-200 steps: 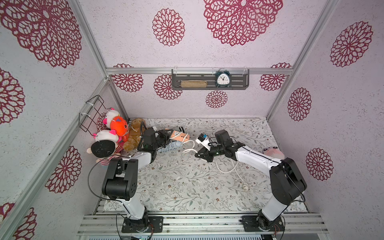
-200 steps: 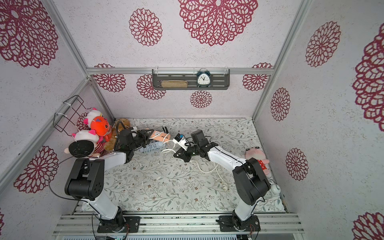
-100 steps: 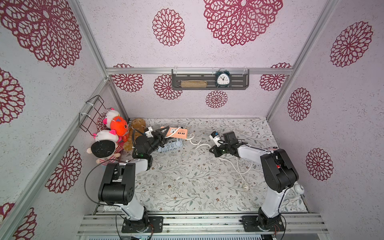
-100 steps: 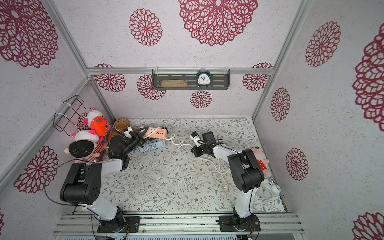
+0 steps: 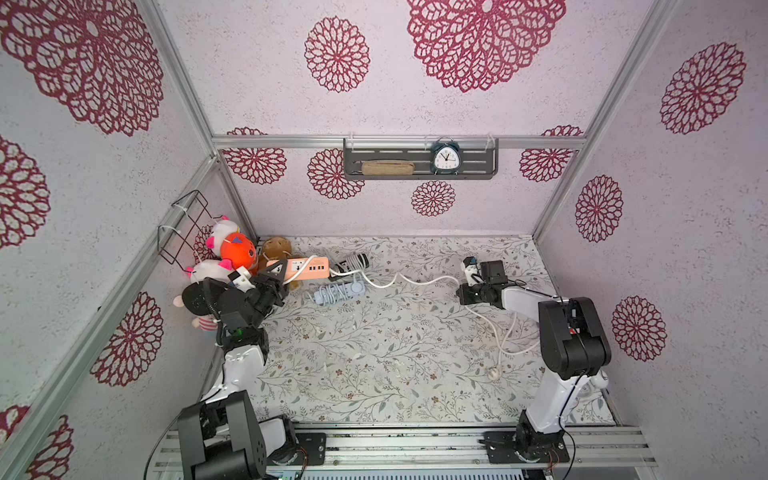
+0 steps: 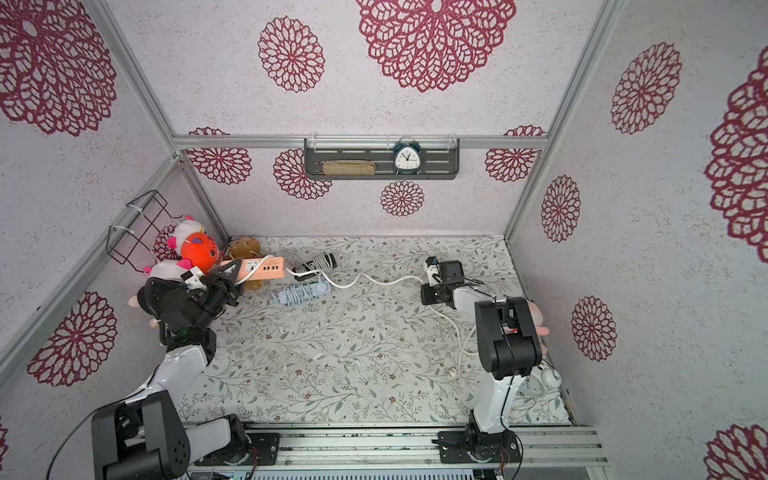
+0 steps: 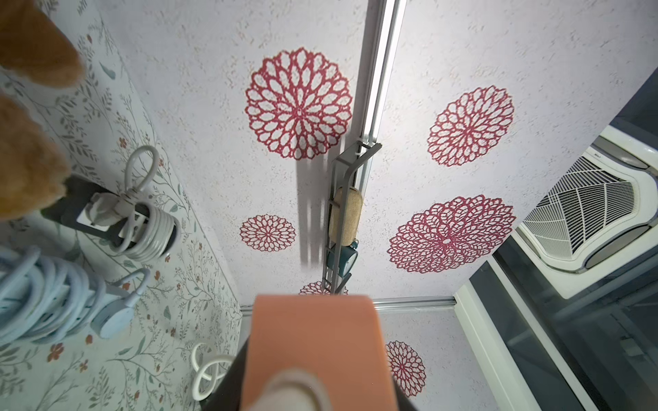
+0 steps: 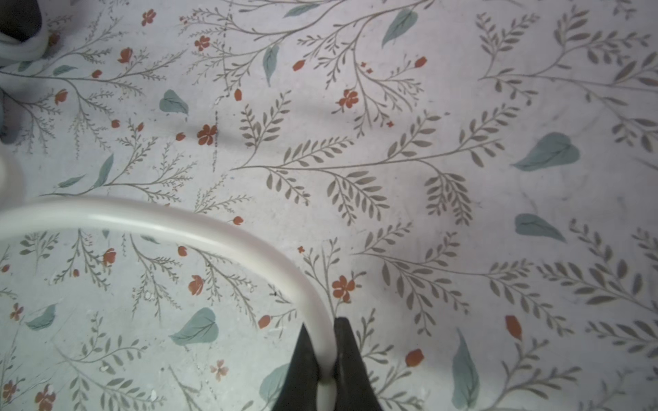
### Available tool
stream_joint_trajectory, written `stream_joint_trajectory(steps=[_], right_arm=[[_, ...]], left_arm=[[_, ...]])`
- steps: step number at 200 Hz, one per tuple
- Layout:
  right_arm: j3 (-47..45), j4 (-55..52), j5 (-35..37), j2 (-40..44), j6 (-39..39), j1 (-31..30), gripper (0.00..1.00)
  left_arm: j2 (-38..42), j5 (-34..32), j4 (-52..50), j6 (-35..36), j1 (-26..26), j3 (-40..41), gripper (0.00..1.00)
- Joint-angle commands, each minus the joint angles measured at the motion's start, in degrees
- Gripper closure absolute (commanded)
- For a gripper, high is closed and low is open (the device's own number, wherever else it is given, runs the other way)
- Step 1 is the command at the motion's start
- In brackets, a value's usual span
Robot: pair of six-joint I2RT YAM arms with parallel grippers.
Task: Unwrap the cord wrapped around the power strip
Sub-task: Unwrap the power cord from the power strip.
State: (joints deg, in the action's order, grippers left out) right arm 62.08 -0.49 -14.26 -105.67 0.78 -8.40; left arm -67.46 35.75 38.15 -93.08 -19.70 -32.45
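Sensibly, left gripper (image 5: 277,275) clamps the rigid strip (image 5: 306,266) while right gripper (image 8: 323,329) pinches the limp cord (image 8: 171,217) well beyond it.

Lower centre of floral tabletop (image 5: 374,365) bare: widest passage. Upper left crowded: plush toys (image 5: 235,251) against wall, orange power strip (image 5: 309,266) raised beside them, blue power strip (image 5: 334,292) and black power strip (image 5: 353,262) just beside it. Across upper middle, white cord (image 5: 376,285) lies wavy, mostly on surface; its slack loops and plug (image 5: 493,373) clutter right side.
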Motion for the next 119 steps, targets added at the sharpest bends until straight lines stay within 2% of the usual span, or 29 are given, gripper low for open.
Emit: stream_joint_trajectory(steps=[1,32,54,85,101,119], right_arm=[[-0.65,0.95,-0.22,2.48,2.32,1.84,1.0],[0.24,-0.12,0.31,3.44,1.37,1.82,1.0],[4.39,-3.72,2.81,3.32,-0.96,1.88,1.0],[14.79,-9.41,8.96,0.21,-4.62,2.04,1.0],[20.11,-12.2,11.39,-2.23,-6.77,2.6,1.0],[23.62,-11.35,8.85,-4.37,-5.54,5.21,1.0]], left_arm=[[3.89,2.8,-8.68,4.04,-3.7,0.21,1.0],[8.28,2.32,-28.8,17.64,-5.16,-3.61,1.0],[9.84,1.57,-40.47,26.81,-5.92,-5.84,1.0],[7.05,10.42,-40.01,28.2,-7.86,-3.65,1.0],[7.75,10.83,-42.58,30.75,-8.67,-3.3,1.0],[9.0,11.61,-46.48,33.44,-10.51,-3.68,1.0]])
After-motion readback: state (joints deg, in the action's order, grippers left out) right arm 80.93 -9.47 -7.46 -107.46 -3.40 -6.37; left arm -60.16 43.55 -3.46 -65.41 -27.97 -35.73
